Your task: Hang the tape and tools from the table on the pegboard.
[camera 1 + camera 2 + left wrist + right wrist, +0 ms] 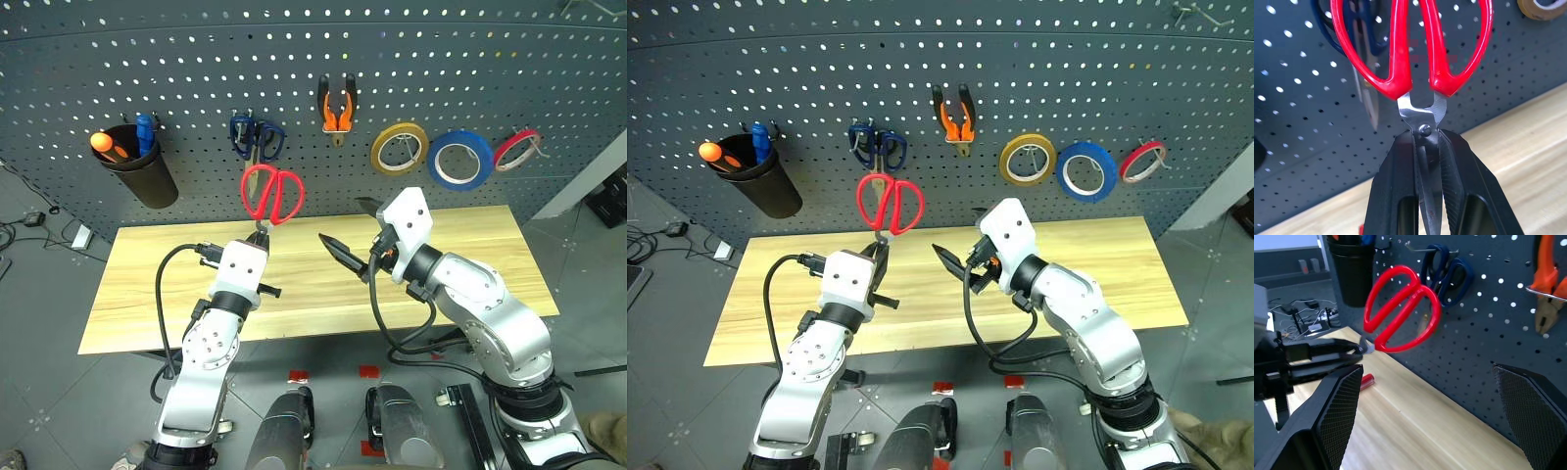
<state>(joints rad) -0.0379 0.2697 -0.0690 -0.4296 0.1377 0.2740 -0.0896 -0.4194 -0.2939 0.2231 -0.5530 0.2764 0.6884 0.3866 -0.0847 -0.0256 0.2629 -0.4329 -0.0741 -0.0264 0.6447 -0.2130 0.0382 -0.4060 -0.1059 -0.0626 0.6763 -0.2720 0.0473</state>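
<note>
My left gripper (261, 238) is shut on the blades of the red-handled scissors (272, 194). It holds them upright, handles up, just in front of the pegboard (196, 78) and below the blue-handled scissors (257, 135). In the left wrist view the fingers (1396, 186) pinch the steel blades right under the pivot. To the right of the scissors my right gripper (343, 221) stands open and empty above the table (490, 255). The blue tape (460, 160) and the orange-and-black pliers (336, 106) hang on the pegboard.
A black cup (142, 166) holding an orange-handled and a blue-handled tool hangs at the pegboard's left. A yellow tape ring (398, 147) and a thin red tape ring (516, 149) hang beside the blue tape. A small red thing (1366, 381) lies on the tabletop near the left gripper.
</note>
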